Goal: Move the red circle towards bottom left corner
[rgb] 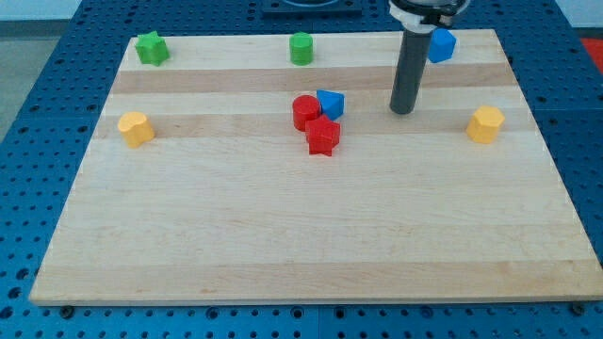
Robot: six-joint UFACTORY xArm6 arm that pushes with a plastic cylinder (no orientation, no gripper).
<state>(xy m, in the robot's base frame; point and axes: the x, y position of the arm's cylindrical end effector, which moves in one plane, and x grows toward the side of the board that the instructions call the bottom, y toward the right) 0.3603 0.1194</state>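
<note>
Nearest your camera lay the wooden board, its near half bare wood, resting on a blue perforated table.

You had eight blocks on it, and only the one view to count them in. Two were red: the red circle, a short cylinder, sat a little left of the board's middle, and the red star lay just nearer than it and slightly right, touching it. Two were blue: the blue triangular block pressed against the red circle's right side, and a second blue block sat at the far edge toward the right, partly hidden behind the rod, its shape unclear. Two were green: the green star in the far left corner and the green cylinder at the far edge near the middle. Two were yellow, one yellow block near the left edge and one yellow block near the right edge.

You had no fingers to report; the arm ended in a plain dark rod holding nothing. My tip stood on the board to the right of the red cluster, well clear of the blue triangular block and touching no block.
</note>
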